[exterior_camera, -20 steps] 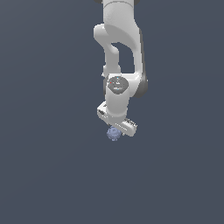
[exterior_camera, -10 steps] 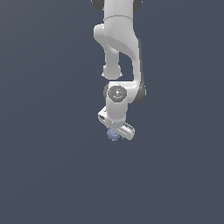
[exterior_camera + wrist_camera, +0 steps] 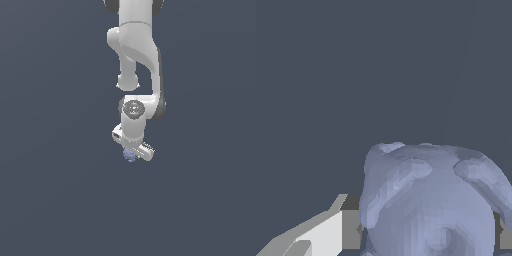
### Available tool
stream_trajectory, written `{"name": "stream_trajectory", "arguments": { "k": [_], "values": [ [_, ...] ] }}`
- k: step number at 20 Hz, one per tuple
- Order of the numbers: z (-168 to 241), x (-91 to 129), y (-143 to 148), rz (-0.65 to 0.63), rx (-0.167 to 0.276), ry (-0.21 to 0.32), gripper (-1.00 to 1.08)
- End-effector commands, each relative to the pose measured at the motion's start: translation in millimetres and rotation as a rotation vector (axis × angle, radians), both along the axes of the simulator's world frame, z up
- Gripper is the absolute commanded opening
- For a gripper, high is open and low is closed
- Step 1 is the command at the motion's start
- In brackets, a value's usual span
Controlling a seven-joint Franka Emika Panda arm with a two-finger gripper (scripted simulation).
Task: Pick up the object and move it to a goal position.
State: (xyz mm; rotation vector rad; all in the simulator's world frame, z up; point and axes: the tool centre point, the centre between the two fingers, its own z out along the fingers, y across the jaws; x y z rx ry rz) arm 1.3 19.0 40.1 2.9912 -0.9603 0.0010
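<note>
Gripping bumpy pale blue-grey ball between jaws; ball roughly round, no clear long axis or heading.

Plain dark slate-grey backdrop, flat even light, no visible seams.

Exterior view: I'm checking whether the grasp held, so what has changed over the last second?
The arm's wrist joint now sits a little lower in the exterior view, and the gripper is about where it was. The ball has barely moved. Unchanged: the ball stays under the gripper, and the wrist view shows it close between the fingers. Nothing was let go.
</note>
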Motion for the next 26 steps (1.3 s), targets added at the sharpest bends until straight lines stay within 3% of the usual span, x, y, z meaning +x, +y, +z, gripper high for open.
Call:
{"name": "stream_trajectory", "arguments": {
  "k": [1,13,26],
  "values": [
    [-1,0,1,0.001,0.000,0.001,-1.00],
    [20,1,0,0.001,0.001,0.000,-1.00],
    [137,9,-10,0.000,0.001,0.000,-1.00]
  ]
}}
